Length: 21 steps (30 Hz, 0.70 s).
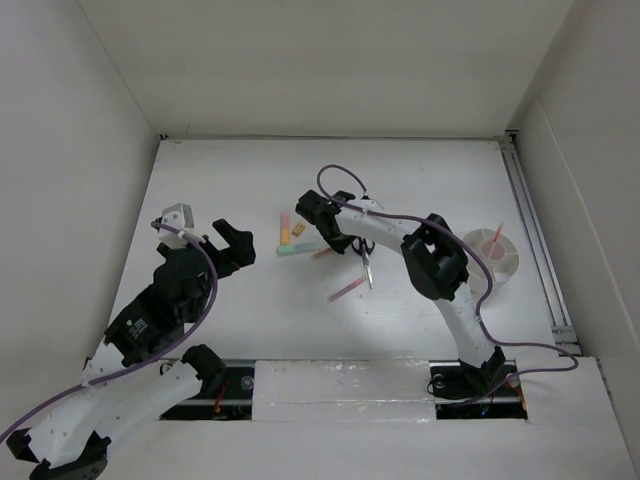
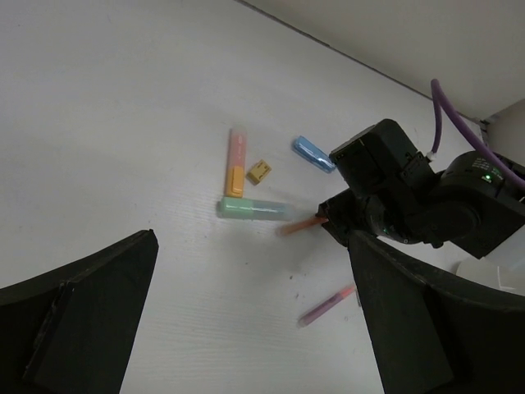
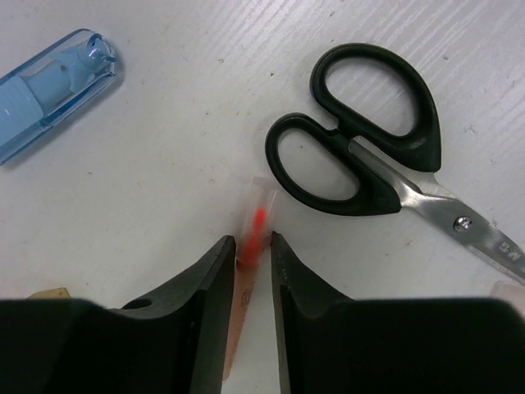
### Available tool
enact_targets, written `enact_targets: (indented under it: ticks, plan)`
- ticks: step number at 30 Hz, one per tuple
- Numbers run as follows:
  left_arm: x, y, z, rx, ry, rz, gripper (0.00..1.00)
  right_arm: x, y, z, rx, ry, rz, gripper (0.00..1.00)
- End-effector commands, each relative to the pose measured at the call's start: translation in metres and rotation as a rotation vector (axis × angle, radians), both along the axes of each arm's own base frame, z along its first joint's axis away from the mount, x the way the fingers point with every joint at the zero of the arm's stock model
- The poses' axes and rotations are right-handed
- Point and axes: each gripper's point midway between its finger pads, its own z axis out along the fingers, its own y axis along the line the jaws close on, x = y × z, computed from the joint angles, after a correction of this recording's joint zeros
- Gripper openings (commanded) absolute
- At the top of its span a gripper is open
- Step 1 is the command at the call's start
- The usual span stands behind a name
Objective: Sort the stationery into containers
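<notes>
The left tool (image 1: 236,250) sits at the left of the surface (image 1: 230,180) with its fingers spread and nothing between them. To its right lie a yellow-orange marker (image 1: 286,228), a mint-green marker (image 1: 300,250) and a light-blue marker (image 3: 49,90). Next to these the right tool (image 3: 253,258) pinches a thin red pen (image 3: 256,226) lying flat just beside the black-handled scissors (image 3: 361,156). At the far right stands the white cup (image 1: 513,265) with a pink pen (image 1: 497,236) in it.

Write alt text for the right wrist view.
The right claw closely straddles a thin red pen lying on the white table. Black-handled scissors lie just right of it, a light-blue marker at upper left.
</notes>
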Motion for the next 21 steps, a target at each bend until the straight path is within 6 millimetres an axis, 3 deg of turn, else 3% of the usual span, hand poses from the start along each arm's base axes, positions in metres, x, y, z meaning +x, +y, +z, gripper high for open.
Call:
enact_targets:
  ticks: [1,9,12,13,14,15,18,19,21]
  plan:
    - [-0.001,0.002,0.015,-0.031,-0.048,0.003,1.00,-0.013,-0.006,-0.038,-0.007,0.098,0.018,0.28]
    - [-0.002,0.003,0.017,-0.038,-0.055,0.003,1.00,-0.014,-0.008,-0.045,0.001,0.117,0.039,0.00]
    - [-0.003,0.005,0.018,-0.044,-0.062,0.003,1.00,-0.009,0.002,-0.042,0.033,0.102,0.089,0.00]
    - [-0.003,0.005,0.018,-0.044,-0.062,0.003,1.00,-0.010,0.008,-0.034,0.037,0.090,0.128,0.00]
    - [-0.003,0.006,0.019,-0.042,-0.063,0.011,1.00,0.005,0.020,-0.021,0.069,0.020,0.171,0.00]
    - [-0.003,0.006,0.019,-0.042,-0.063,0.011,1.00,0.008,0.028,-0.010,0.069,-0.015,0.219,0.00]
    - [-0.003,0.006,0.019,-0.042,-0.063,0.011,1.00,0.021,0.033,0.044,0.074,-0.145,0.271,0.00]
    - [-0.001,0.005,0.017,-0.036,-0.057,0.011,1.00,0.020,0.032,0.053,0.077,-0.162,0.290,0.00]
    - [0.000,0.004,0.015,-0.029,-0.050,0.011,1.00,0.028,0.037,0.100,0.090,-0.269,0.379,0.00]
